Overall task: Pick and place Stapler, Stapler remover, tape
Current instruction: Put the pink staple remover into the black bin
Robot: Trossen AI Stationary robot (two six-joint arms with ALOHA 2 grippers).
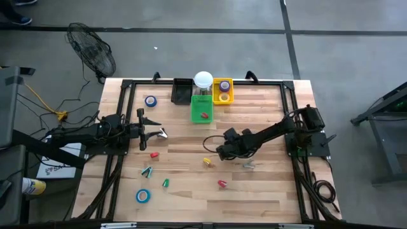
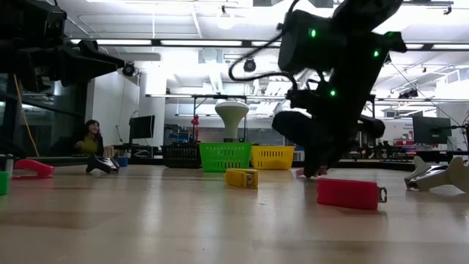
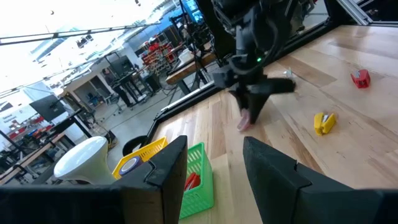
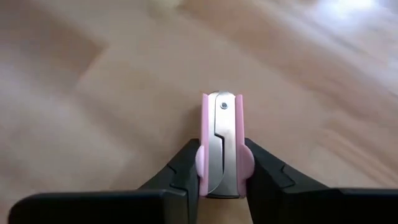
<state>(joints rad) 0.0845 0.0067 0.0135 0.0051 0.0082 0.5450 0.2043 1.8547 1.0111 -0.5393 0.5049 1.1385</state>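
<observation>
Grey floor (image 1: 254, 51), black fan (image 1: 94, 54), ceiling lights (image 2: 198, 42)

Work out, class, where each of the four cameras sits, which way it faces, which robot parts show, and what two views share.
High view: above, facing down at a slant on the table; both arms show.
Low view: at table-top height, facing across to the baskets; the right arm drops in.
Left wrist view: on the left arm, past the left pincer, towards the right arm.
Right wrist view: on the right arm, facing down; right pincer clamps the pink staple remover.
Shared: the yellow stapler.

pink stapler remover (image 4: 221, 144) bottom in view
</observation>
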